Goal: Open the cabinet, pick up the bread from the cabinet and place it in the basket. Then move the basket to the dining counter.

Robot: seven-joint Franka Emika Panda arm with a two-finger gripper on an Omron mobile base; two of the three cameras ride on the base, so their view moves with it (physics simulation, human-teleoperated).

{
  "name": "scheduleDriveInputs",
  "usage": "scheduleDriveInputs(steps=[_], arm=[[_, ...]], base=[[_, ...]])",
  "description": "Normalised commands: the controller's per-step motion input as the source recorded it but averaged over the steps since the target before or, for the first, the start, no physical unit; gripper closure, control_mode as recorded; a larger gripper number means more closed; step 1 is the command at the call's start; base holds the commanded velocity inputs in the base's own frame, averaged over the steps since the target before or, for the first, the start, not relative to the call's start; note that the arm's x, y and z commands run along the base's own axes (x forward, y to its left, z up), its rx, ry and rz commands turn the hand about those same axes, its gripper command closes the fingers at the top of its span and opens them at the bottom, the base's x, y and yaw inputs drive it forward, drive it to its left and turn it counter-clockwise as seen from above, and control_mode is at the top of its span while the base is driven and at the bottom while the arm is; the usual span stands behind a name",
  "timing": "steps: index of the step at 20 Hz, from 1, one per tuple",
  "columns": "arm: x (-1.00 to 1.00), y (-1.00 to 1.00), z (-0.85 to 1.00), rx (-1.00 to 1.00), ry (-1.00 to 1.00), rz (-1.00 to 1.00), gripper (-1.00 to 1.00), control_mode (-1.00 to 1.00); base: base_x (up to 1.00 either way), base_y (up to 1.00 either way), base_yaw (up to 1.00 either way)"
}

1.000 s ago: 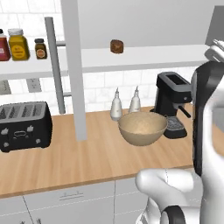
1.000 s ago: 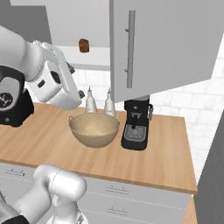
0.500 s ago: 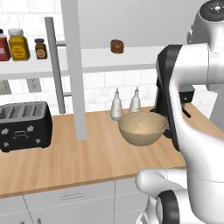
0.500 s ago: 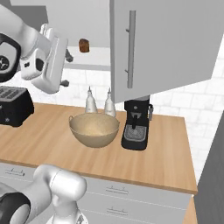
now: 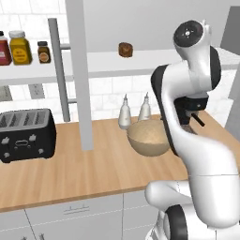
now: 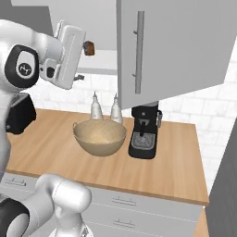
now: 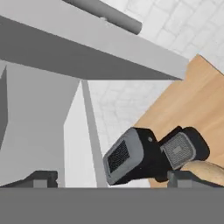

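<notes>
pincer rising, open, toward the shelf

the pincer (image 7: 107, 178) is gaping empty and climbing from beside the basket (image 5: 149, 137) toward the open cabinet (image 6: 173, 46). the bread (image 5: 125, 49) is sitting untouched on the shelf (image 5: 112, 63), so the pick is likely coming next.

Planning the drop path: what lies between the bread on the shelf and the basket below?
In the left base view, two white bottles stand between the bread and the basket.
</notes>
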Motion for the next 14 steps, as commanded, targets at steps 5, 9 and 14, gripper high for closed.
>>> scheduleDriveInputs(steps=[5,9,14], arm=[[0.07,-0.83,0.07,0.10,-0.09,-0.37,-1.00,-1.00],[0.04,-0.96,0.00,0.03,-0.20,-0.31,-1.00,-1.00],[-0.01,-0.54,0.00,0.01,-0.21,-0.34,-1.00,-1.00]], base=[[0.00,0.00,0.00],[0.00,0.00,0.00],[0.00,0.00,0.00]])
